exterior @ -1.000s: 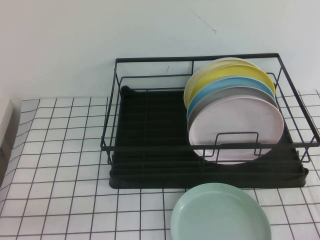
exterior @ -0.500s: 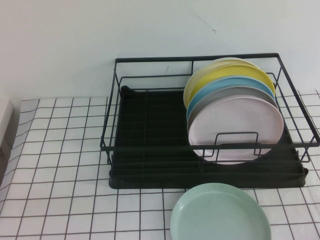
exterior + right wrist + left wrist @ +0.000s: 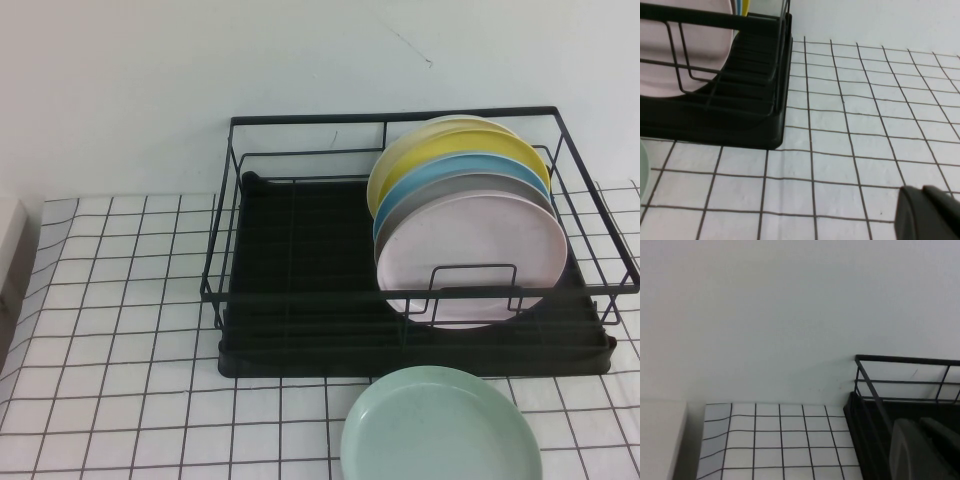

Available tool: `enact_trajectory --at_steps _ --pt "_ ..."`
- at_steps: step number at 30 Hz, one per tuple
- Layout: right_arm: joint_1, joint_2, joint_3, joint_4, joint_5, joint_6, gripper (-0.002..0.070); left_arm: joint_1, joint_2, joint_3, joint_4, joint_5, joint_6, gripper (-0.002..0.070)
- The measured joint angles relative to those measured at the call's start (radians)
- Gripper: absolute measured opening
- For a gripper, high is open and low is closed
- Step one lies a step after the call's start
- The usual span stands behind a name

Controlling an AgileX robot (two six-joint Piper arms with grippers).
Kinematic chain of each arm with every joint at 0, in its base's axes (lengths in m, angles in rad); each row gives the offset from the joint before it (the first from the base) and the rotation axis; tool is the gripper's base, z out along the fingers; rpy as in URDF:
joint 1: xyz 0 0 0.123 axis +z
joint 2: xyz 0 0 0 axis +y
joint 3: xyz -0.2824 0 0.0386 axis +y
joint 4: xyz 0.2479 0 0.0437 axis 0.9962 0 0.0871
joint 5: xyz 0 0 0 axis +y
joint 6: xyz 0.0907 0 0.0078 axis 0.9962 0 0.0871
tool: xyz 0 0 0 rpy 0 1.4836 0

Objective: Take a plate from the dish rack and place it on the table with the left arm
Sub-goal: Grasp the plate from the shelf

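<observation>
The pale pink plate (image 3: 470, 250) stands upright at the front of a row of plates in the right half of the black dish rack (image 3: 300, 290). It also shows in the right wrist view (image 3: 670, 65). Neither arm shows in the high view. My left gripper (image 3: 920, 440) shows only as dark fingers close together, empty, off the rack's left end (image 3: 875, 390). My right gripper (image 3: 925, 210) is shut and empty, low over the gridded table (image 3: 850, 125) to the right of the rack (image 3: 740, 115).
Grey (image 3: 440, 195), blue, yellow and cream plates stand behind the pink one. A mint-green plate (image 3: 440, 425) lies flat on the table (image 3: 120, 330) in front of the rack. A white box (image 3: 10, 240) sits at the table's left edge. A white wall is behind.
</observation>
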Motion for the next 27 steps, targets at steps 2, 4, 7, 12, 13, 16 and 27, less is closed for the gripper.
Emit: enact_trajectory --at_steps 2,4,7,12,13,16,27 --pt "0.000 0.000 0.000 0.000 0.000 0.000 -0.0003 0.000 0.080 -0.023 -0.063 -0.038 0.042 -0.0003" --pt "0.000 0.000 0.000 0.000 0.000 0.000 -0.0003 -0.013 0.175 -0.060 -0.115 -0.038 0.147 -0.0003" --pt "0.000 0.000 0.000 0.000 0.000 0.000 -0.0003 -0.061 0.322 -0.141 -0.203 0.030 0.372 -0.0003" --pt "0.000 0.000 0.000 0.000 0.000 0.000 -0.0003 -0.199 0.565 -0.308 -0.323 0.127 0.726 -0.0003" --pt "0.000 0.000 0.000 0.000 0.000 0.000 -0.0003 -0.235 0.611 -0.334 -0.330 0.130 0.765 -0.0003" --pt "0.000 0.000 0.000 0.000 0.000 0.000 -0.0003 -0.349 0.741 -0.420 -0.334 0.086 0.863 -0.0003" --pt "0.000 0.000 0.000 0.000 0.000 0.000 -0.0003 -0.541 1.110 -0.632 -0.362 -0.031 0.951 0.0001"
